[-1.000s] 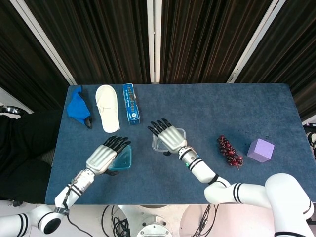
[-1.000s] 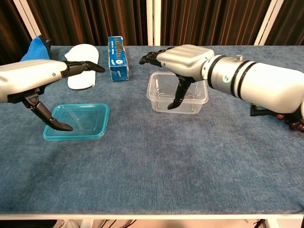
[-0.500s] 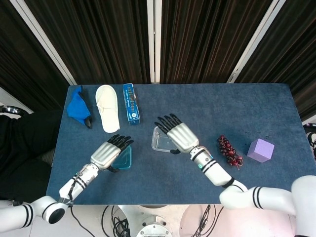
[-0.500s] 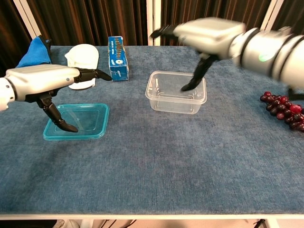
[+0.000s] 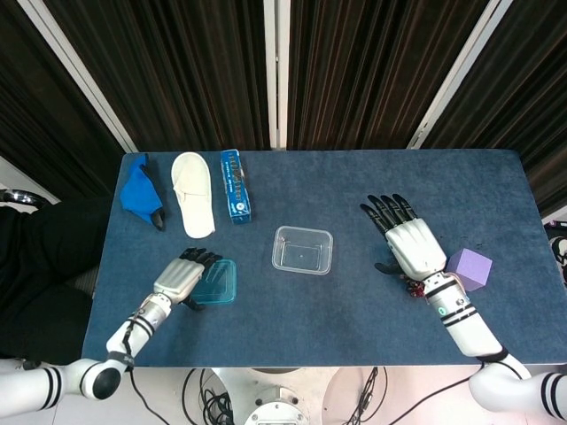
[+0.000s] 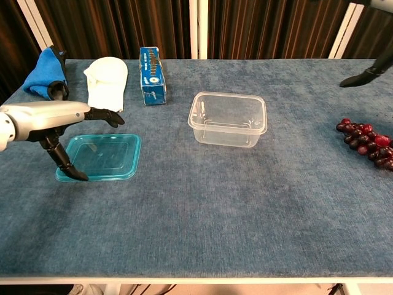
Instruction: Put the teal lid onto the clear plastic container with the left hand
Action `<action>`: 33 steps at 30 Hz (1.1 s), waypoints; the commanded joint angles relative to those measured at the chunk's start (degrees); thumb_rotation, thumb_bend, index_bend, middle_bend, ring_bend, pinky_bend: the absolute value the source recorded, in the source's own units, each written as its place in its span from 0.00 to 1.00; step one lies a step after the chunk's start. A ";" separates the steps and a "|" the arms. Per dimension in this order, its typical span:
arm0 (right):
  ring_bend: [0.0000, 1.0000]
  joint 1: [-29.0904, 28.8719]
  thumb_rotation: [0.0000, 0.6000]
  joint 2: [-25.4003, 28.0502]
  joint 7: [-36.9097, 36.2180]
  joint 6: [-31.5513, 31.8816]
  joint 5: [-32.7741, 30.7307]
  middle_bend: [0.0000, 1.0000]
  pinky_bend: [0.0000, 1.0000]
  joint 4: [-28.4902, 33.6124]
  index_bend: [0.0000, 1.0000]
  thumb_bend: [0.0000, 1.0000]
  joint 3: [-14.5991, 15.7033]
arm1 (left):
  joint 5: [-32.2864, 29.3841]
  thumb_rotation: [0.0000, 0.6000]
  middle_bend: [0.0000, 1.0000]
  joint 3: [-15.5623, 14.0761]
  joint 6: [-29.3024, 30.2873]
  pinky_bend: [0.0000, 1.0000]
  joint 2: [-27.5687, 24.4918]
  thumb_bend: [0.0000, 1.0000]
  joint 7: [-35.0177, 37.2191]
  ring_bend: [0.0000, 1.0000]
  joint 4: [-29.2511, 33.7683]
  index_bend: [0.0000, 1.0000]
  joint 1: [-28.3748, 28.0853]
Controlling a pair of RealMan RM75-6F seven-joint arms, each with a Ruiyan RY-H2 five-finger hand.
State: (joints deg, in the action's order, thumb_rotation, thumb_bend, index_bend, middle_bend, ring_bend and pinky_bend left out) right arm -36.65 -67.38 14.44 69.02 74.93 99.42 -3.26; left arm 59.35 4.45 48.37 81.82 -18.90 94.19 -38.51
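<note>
The teal lid (image 5: 219, 282) (image 6: 102, 157) lies flat on the blue table, front left. My left hand (image 5: 181, 275) (image 6: 46, 116) hovers over the lid's left side with its fingers apart. Its thumb reaches down by the lid's left edge, and it holds nothing. The clear plastic container (image 5: 302, 250) (image 6: 228, 118) stands upright and empty at the table's middle, apart from the lid. My right hand (image 5: 410, 244) is spread open on the right, above the grapes. In the chest view only a fingertip of the right hand (image 6: 367, 71) shows, at the top right.
A bunch of dark red grapes (image 6: 369, 141) and a purple cube (image 5: 468, 268) sit at the right. A blue box (image 5: 235, 185) (image 6: 150, 75), a white slipper (image 5: 192, 205) (image 6: 105, 83) and a blue cloth (image 5: 139, 190) (image 6: 46, 77) line the back left.
My right hand has left the container and swung right, over the grapes. My left hand has drawn back toward the lid's left edge. Lid and container have not moved.
</note>
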 commanded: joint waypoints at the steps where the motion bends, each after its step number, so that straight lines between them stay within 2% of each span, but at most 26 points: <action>1: 0.00 1.11 1.00 0.59 -1.20 0.47 0.79 0.00 0.00 -0.03 0.00 0.00 0.15 | -1.35 1.00 0.10 -0.18 1.12 0.00 0.40 0.00 -0.58 0.00 0.23 0.10 0.29; 6: 0.00 2.38 1.00 0.91 -2.29 0.76 1.66 0.00 0.00 -0.35 0.00 0.00 -0.10 | -4.99 1.00 0.09 -0.82 3.17 0.00 1.97 0.00 -4.99 0.00 -0.44 0.10 -0.20; 17: 0.00 4.59 1.00 0.99 -5.06 0.47 2.98 0.00 0.00 -1.36 0.00 0.00 -0.61 | -18.47 1.00 0.03 -1.54 8.38 0.00 3.45 0.00 -19.11 0.00 2.76 0.10 -3.33; 22: 0.00 5.63 1.00 1.14 -6.84 0.63 3.55 0.00 0.00 -1.89 0.00 0.00 -0.89 | -23.43 1.00 0.01 -1.06 8.16 0.00 3.11 0.00 -21.48 0.00 4.52 0.10 -5.31; 33: 0.00 7.55 1.00 1.07 -10.00 0.96 4.67 0.00 0.00 -3.41 0.00 0.00 -1.36 | -29.39 1.00 0.00 -0.74 7.78 0.00 3.51 0.00 -24.07 0.00 4.06 0.10 -9.05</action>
State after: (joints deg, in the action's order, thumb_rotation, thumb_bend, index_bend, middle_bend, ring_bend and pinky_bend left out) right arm -29.21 -66.31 4.57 69.94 79.50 96.11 -4.57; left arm 30.60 3.75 56.38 85.25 -42.61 98.44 -47.07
